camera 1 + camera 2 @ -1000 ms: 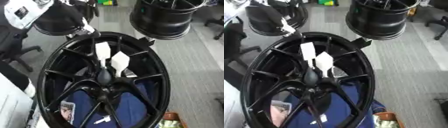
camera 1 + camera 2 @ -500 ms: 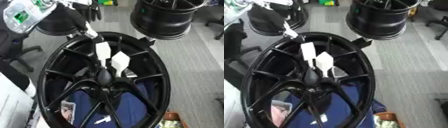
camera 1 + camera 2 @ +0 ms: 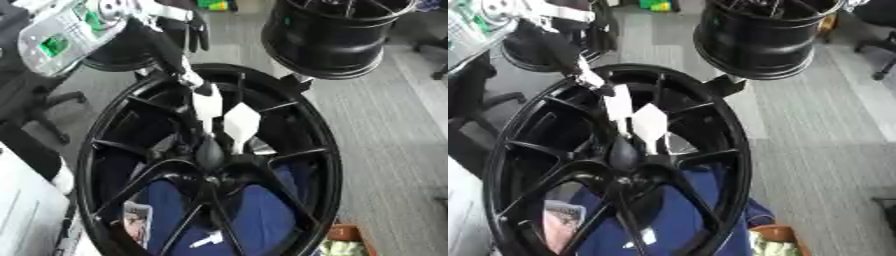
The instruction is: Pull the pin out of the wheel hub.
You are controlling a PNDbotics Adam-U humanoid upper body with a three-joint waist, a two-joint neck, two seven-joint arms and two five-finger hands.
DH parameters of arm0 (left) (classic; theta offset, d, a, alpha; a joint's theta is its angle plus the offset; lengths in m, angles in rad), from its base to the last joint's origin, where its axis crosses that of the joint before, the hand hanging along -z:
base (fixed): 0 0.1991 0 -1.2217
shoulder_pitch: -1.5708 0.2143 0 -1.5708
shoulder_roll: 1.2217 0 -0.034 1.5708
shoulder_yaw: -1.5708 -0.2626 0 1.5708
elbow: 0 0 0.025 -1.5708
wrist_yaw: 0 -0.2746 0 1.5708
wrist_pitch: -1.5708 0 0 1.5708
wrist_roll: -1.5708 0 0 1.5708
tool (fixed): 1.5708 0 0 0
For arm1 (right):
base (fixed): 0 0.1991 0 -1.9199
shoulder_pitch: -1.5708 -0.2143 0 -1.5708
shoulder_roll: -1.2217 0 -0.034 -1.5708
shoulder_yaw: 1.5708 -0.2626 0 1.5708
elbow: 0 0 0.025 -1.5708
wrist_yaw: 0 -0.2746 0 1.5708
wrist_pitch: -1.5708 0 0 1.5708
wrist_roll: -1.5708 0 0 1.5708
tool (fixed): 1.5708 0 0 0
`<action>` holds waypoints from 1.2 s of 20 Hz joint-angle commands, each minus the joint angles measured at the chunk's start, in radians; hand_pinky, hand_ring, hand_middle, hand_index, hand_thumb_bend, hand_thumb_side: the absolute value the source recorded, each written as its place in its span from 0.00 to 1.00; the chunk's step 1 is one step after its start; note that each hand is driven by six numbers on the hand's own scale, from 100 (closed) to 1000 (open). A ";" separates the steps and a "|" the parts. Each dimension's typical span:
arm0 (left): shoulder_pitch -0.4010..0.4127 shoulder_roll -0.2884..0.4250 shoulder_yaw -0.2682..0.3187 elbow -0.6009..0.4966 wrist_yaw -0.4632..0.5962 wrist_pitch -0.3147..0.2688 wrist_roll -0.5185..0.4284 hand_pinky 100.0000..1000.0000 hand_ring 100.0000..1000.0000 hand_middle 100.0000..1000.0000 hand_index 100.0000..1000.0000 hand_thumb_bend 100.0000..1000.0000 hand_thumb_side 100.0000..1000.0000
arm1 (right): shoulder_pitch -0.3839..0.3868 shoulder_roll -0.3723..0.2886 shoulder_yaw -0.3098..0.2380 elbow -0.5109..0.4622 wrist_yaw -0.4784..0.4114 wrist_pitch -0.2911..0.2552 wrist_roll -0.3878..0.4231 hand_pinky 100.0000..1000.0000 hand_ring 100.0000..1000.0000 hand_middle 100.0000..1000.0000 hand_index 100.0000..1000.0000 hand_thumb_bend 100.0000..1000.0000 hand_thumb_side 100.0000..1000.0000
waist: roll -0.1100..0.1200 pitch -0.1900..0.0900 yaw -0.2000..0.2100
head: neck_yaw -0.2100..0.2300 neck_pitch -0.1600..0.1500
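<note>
L hand (image 3: 196,33) at top left, over far rim of wheel hub (image 3: 325,165); open or closed: cannot tell. Pin (image 3: 241,122), prob. a white stem w/ white block head, stands at hub centre, long axis leaning toward upper left. Lies below and slightly right of L hand, its top at L fingertip. R hand not seen, so L nearer; prob. needs reach down and inward along that axis.
</note>
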 commanded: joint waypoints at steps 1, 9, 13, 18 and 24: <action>-0.017 0.001 -0.001 0.003 -0.014 0.026 -0.019 0.73 0.73 0.68 0.82 0.56 0.41 | -0.007 -0.020 -0.010 -0.006 -0.003 0.001 -0.004 0.88 0.83 0.79 0.86 0.00 0.14 | 0.000 -0.017 -0.002 | 0.003 -0.008; -0.005 -0.026 -0.010 0.038 -0.040 0.043 -0.067 0.73 0.74 0.69 0.82 0.54 0.35 | -0.001 -0.014 -0.009 -0.006 -0.009 0.003 -0.014 0.88 0.83 0.79 0.86 0.00 0.15 | 0.001 -0.014 -0.008 | 0.008 -0.012; -0.003 -0.040 -0.013 0.047 -0.035 0.051 -0.078 0.72 0.73 0.68 0.81 0.54 0.42 | 0.003 -0.014 -0.009 -0.006 -0.011 0.006 -0.020 0.88 0.83 0.79 0.86 0.00 0.16 | 0.001 -0.013 -0.010 | 0.010 -0.011; 0.002 -0.042 -0.020 0.049 -0.032 0.067 -0.091 0.71 0.72 0.67 0.80 0.55 0.41 | 0.009 -0.014 -0.010 -0.006 -0.015 0.007 -0.028 0.88 0.83 0.79 0.86 0.00 0.16 | 0.001 -0.013 -0.010 | 0.012 -0.009; 0.007 -0.041 -0.026 0.039 -0.027 0.104 -0.096 0.68 0.68 0.61 0.76 0.53 0.41 | 0.013 -0.014 -0.013 -0.006 -0.019 0.007 -0.035 0.88 0.83 0.79 0.86 0.00 0.16 | -0.001 -0.013 -0.008 | 0.016 -0.010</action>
